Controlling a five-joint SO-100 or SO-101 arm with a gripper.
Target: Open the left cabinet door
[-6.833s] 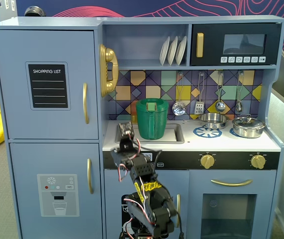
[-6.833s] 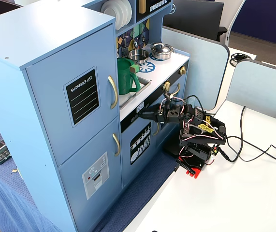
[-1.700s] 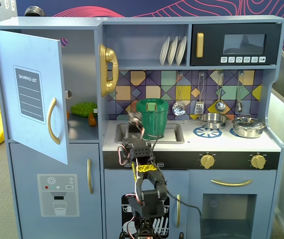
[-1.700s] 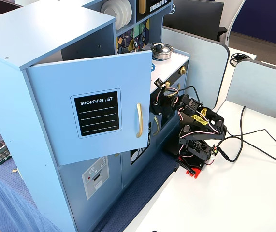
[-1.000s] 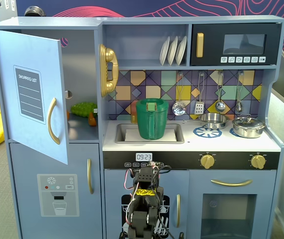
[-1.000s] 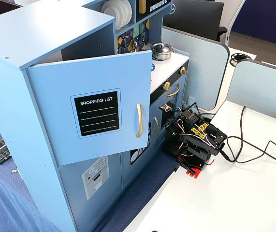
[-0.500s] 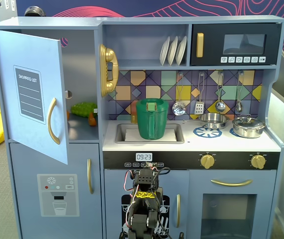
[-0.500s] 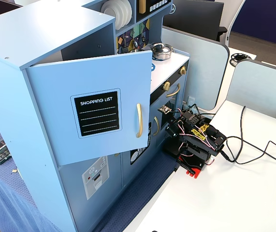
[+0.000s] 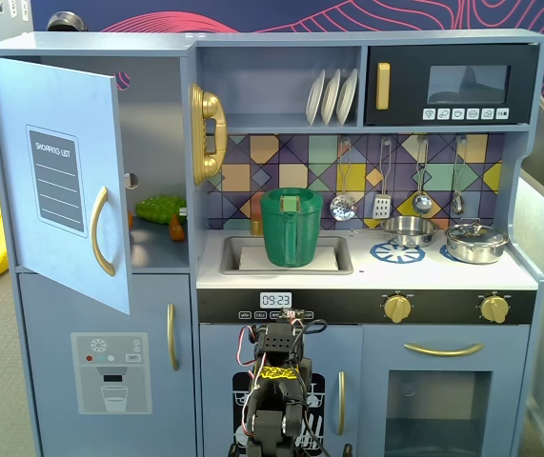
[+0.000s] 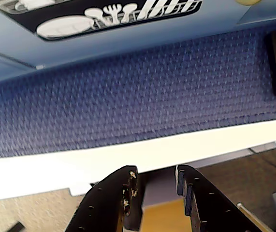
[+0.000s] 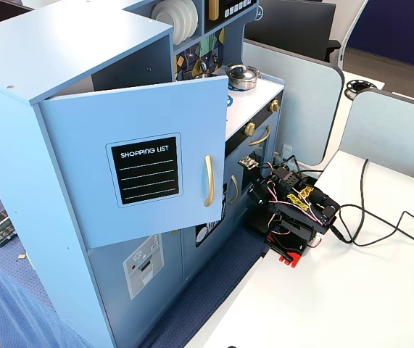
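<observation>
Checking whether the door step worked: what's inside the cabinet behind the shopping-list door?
The left cabinet door stands swung open. On the shelf inside lie green toy items with something orange beside them. The door still hides the compartment's left part. The gripper is folded low, away from it.

Arm [image 9: 273,400] base cut off, bottom edge

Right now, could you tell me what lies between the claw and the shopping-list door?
In a fixed view, only the lower dispenser door lies between the folded arm's claw and the open shopping-list door.
</observation>
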